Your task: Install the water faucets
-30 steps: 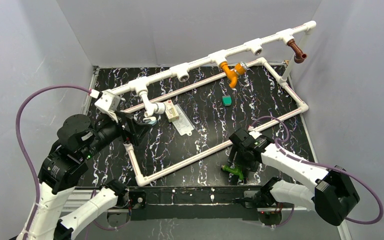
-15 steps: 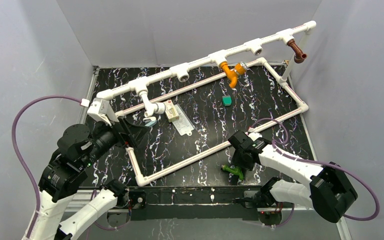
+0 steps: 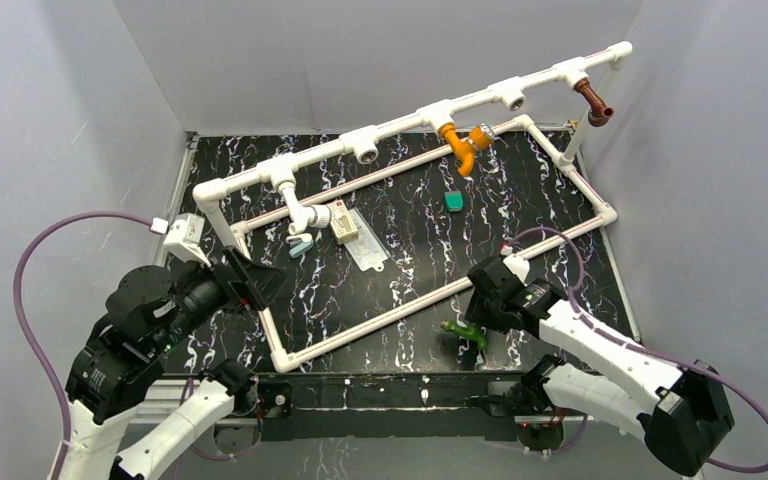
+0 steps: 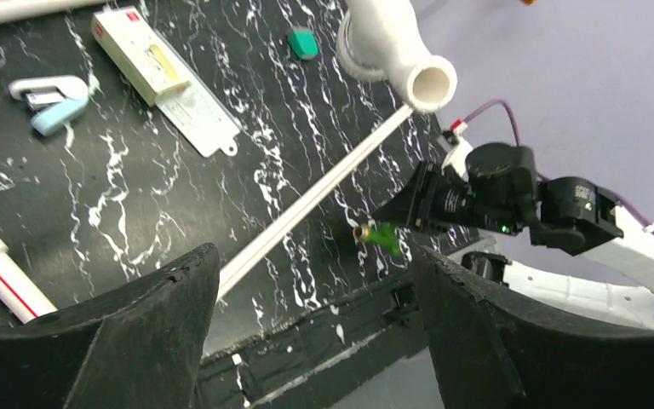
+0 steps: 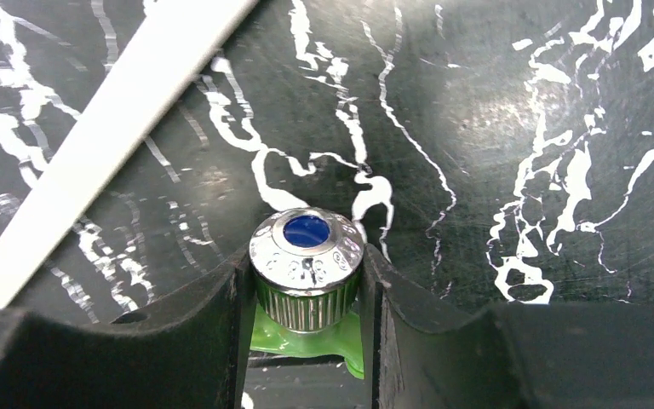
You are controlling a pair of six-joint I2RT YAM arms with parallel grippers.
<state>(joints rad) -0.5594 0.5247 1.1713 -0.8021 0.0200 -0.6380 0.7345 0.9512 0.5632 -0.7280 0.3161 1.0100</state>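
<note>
Above black table [image 3: 410,250], along white pipe [image 3: 400,124]: white faucet [image 3: 305,215], orange faucet [image 3: 463,142] and brown faucet [image 3: 593,103], seated in sockets. Left gripper [image 4: 311,264] spread wide, holding nothing. Right gripper [image 5: 306,290] pinched on chrome knob [image 5: 306,247] of green faucet [image 5: 306,339], near table's front edge.

- Surface [image 3: 410,260]: black, white-veined.
- White pipe frame [image 3: 380,320] stood on it.
- Inside the frame lay a teal piece [image 3: 453,201], a cream box [image 3: 342,222] touching a flat card [image 3: 367,252], and a blue-white clip [image 3: 300,245].
</note>
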